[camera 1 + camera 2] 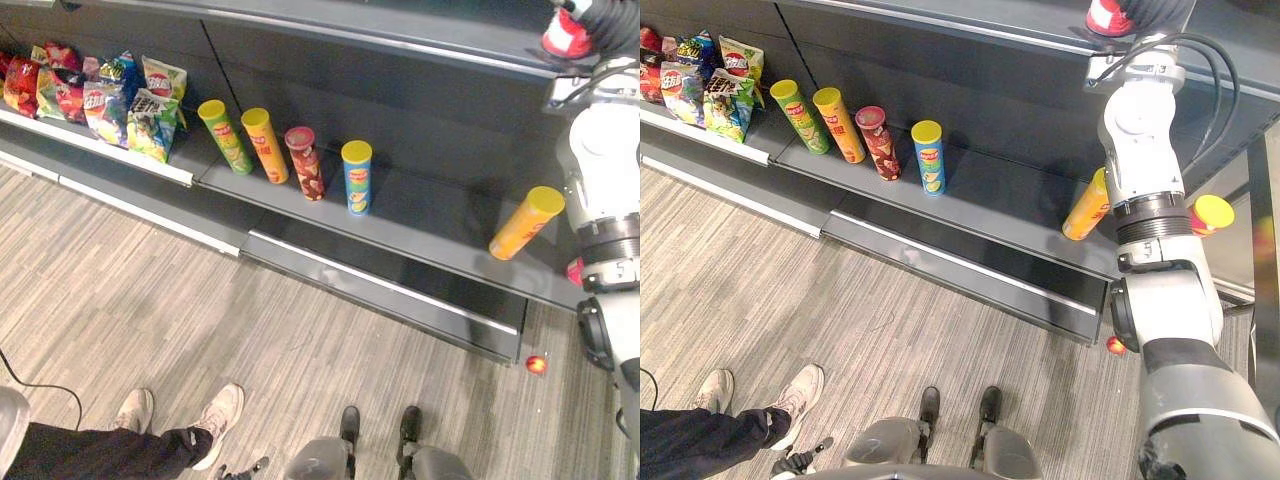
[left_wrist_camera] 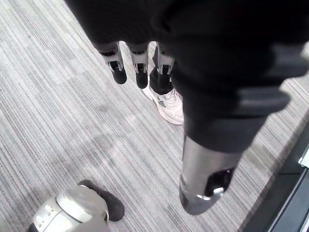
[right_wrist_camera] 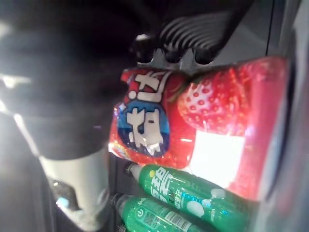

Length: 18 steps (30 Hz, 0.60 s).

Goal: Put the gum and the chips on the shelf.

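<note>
- Evidently the right hand [image 3: 171, 54] is open beside the glossy red gum container with a strawberry picture [image 3: 159, 121]. Its dark fingertips are near one edge of the pack and the thumb is on the other side.
- The gum is high on the dark upper shelf [image 1: 380, 40], towards the robot's right. The green plastic bottles [image 3: 183, 188] lie just beside it in the right wrist view.
- The main risk is probably a slip: the pack looks smooth and shiny, and the open fingers are still near its edge. If they catch the pack while drawing back, it could drop to the floor.
- A second risk is that pushing in too far could knock the green bottles and set them rolling.
- The pack is bright red, rounded and reflective, with a blue and white label next to the strawberry.
- Chips are already on the dark lower shelf [image 1: 430, 225]. Four upright chip tubes [image 1: 305, 160] stand in a row, and a yellow chip tube [image 1: 526, 222] stands well apart from them to the robot's right. Colourful chip bags [image 1: 100, 90] are at the far left.
- The left hand [image 2: 140, 67] hangs relaxed and empty over the grey striped floor [image 2: 58, 121], near a person's white shoe [image 2: 166, 104].
</note>
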{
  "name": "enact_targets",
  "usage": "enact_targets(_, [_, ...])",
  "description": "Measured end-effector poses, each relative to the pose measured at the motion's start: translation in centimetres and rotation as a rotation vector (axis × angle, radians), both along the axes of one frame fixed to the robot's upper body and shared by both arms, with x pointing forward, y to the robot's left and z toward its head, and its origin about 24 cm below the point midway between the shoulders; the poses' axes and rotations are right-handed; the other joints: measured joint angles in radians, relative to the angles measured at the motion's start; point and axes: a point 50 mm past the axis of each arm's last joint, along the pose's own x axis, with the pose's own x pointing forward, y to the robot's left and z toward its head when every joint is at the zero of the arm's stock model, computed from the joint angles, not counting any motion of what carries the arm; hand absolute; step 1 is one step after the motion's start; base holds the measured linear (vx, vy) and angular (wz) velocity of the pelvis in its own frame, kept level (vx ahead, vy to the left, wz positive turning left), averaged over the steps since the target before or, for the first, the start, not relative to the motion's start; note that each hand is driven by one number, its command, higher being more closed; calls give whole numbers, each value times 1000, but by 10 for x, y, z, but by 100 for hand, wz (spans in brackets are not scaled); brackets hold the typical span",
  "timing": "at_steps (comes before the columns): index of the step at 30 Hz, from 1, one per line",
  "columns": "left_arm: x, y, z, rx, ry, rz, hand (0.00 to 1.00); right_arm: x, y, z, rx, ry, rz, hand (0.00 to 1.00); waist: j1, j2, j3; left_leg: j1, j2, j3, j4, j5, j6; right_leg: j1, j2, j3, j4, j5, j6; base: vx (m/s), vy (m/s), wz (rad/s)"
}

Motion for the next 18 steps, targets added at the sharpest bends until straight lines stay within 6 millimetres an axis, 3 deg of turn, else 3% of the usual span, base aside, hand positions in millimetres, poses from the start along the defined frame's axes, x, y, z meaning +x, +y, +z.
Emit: enact_targets(18, [1, 0, 0, -4, -4, -6, 0, 0, 5, -5, -24, 4, 21, 0, 0, -10, 0, 30, 4, 30, -19, -2, -1, 10, 4, 32, 0, 0, 0, 6, 7, -5])
